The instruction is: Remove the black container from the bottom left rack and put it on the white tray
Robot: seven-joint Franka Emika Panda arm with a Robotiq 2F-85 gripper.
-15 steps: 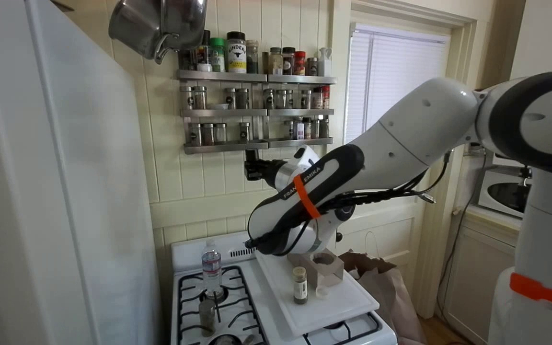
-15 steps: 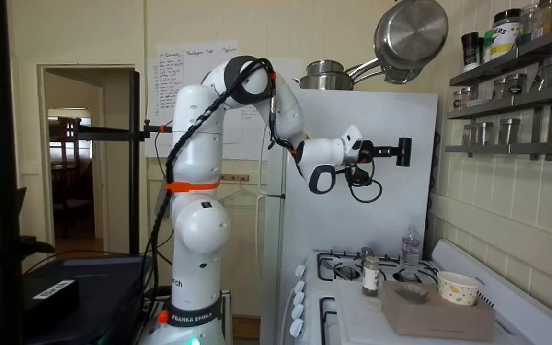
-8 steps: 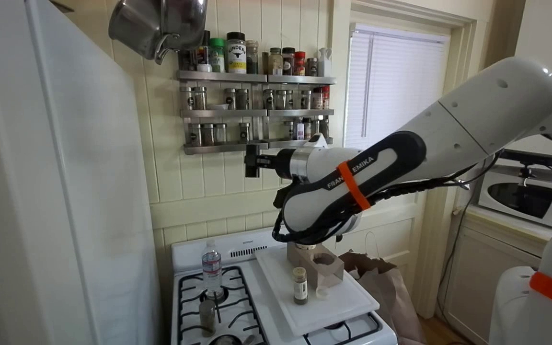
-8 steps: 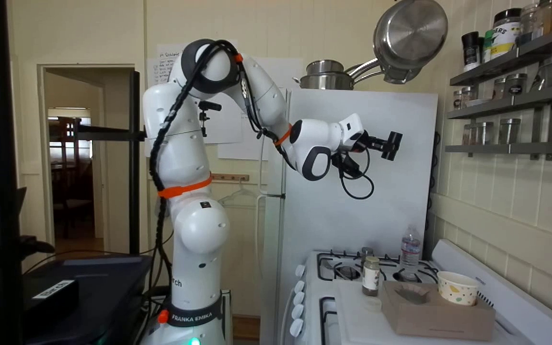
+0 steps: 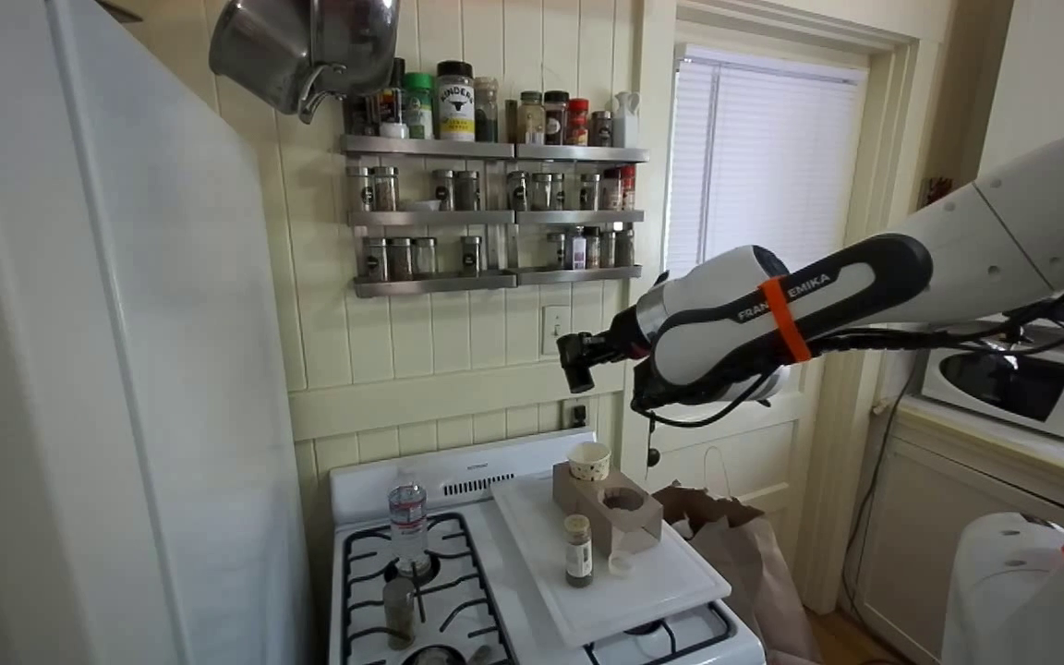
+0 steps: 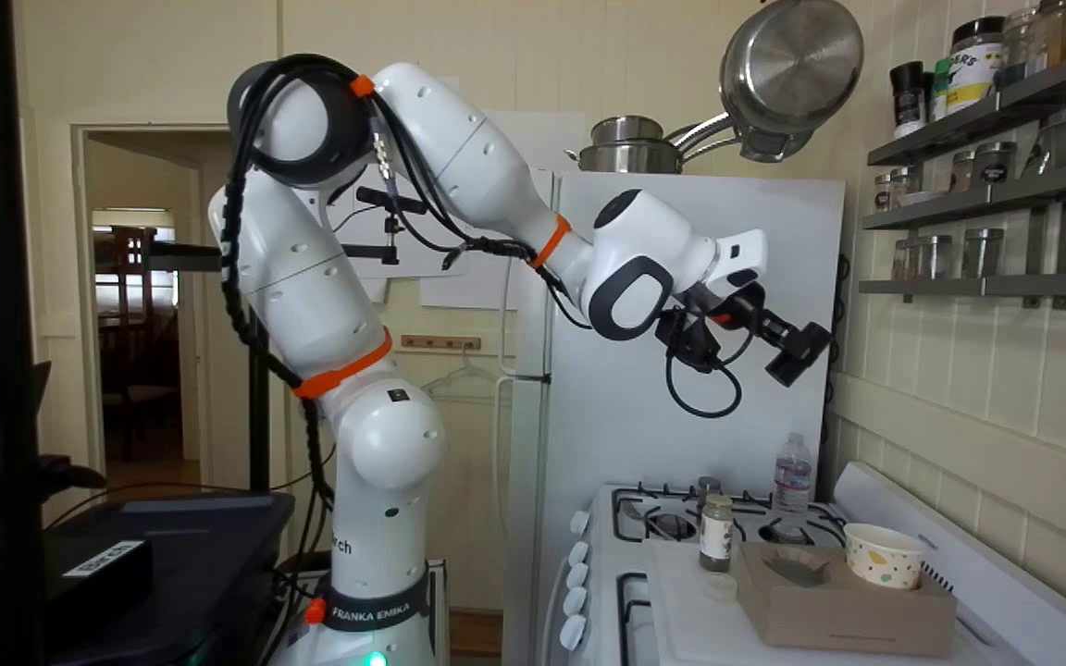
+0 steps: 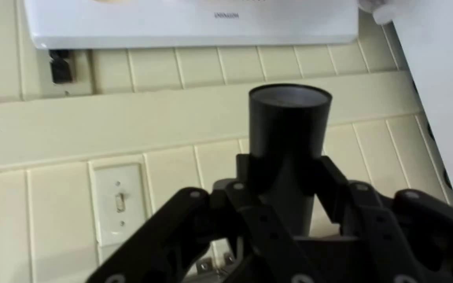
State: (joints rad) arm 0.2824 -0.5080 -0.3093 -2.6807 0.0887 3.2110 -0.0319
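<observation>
My gripper (image 7: 285, 177) is shut on a black cylindrical container (image 7: 289, 129), whose grey round end shows in the wrist view. In both exterior views the gripper (image 5: 592, 348) (image 6: 781, 338) holds the container (image 5: 578, 375) (image 6: 807, 357) in the air, tilted, below shelf height and well above the stove. The rack (image 5: 435, 284) (image 6: 986, 289) is a set of steel wall shelves, and several jars stand on its bottom left shelf. The white tray (image 5: 652, 600) (image 6: 681, 592) lies on the stove, below the container.
A brown cardboard box (image 5: 620, 526) (image 6: 848, 615) with a paper cup (image 5: 589, 460) (image 6: 885, 558) stands on the tray beside a labelled jar (image 5: 578, 554) (image 6: 716, 535). A water bottle (image 5: 408, 517) and a grey jar (image 5: 399, 611) stand on the burners. The fridge (image 6: 681, 398) flanks the stove.
My gripper has moved away from the shelves and lower, carrying the black container. The gripper now tilts downward. The paper cup, earlier hidden by the arm in an exterior view, is visible.
</observation>
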